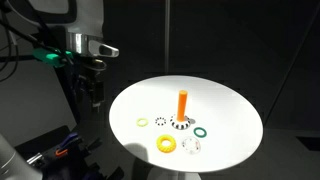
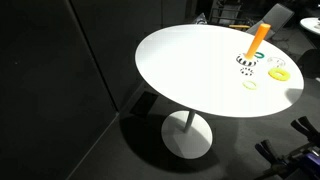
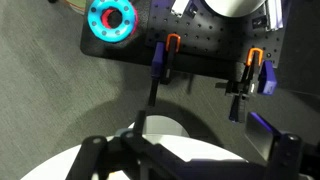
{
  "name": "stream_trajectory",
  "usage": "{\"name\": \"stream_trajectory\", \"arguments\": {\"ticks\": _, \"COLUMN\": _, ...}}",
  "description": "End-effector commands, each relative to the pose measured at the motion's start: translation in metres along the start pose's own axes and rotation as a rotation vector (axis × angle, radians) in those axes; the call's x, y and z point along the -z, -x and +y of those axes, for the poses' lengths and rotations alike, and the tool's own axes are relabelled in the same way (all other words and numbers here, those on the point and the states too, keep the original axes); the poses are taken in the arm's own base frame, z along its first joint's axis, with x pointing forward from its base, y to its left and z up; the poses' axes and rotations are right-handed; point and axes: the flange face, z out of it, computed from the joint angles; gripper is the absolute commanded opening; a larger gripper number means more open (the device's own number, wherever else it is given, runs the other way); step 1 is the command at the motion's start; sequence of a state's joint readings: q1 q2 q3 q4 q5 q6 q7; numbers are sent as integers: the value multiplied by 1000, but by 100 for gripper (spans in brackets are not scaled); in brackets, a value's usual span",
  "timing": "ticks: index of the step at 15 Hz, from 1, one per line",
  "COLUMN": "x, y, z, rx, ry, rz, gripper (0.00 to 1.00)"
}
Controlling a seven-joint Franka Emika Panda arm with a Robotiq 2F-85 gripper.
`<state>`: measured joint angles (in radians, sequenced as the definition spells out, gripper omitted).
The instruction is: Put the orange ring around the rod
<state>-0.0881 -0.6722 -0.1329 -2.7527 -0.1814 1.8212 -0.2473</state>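
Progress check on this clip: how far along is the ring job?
Done: nothing; the orange ring lies flat on the table, apart from the bare rod. In hand: nothing; the tool hangs open and empty beside the table. Left: grasp the ring, lift it, lower it over the rod.

Edges, darkness and small size hide much here.
In an exterior view the orange ring [image 2: 279, 72] is a small blur. In an exterior view the tool [image 1: 88, 90] is dark on dark, its jaws unreadable, and a pale thing [image 1: 192, 146] is too small to identify. In the wrist view the tool is dark and cut off by the bottom edge.
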Motion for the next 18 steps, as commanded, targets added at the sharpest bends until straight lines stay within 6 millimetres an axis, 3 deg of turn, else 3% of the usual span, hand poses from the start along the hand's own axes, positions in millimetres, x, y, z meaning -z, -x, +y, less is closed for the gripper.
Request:
{"name": "stream_trajectory", "arguments": {"ticks": 1, "x": 1, "y": 0, "z": 0, "rx": 0, "ry": 0, "rz": -1, "gripper": 100}}
{"name": "stream_trajectory", "arguments": {"ticks": 9, "x": 8, "y": -11, "z": 6, "rx": -34, "ry": 14, "rz": 77, "gripper": 100}}
{"name": "stream_trajectory", "arguments": {"ticks": 13, "x": 13, "y": -30, "z": 19, "rx": -92, "ry": 15, "rz": 160, "gripper": 100}}
{"name": "stream_trajectory", "arguments": {"ticks": 18, "x": 1, "y": -63, "z": 47, "rx": -194, "ry": -12, "rz": 181, "gripper": 100}}
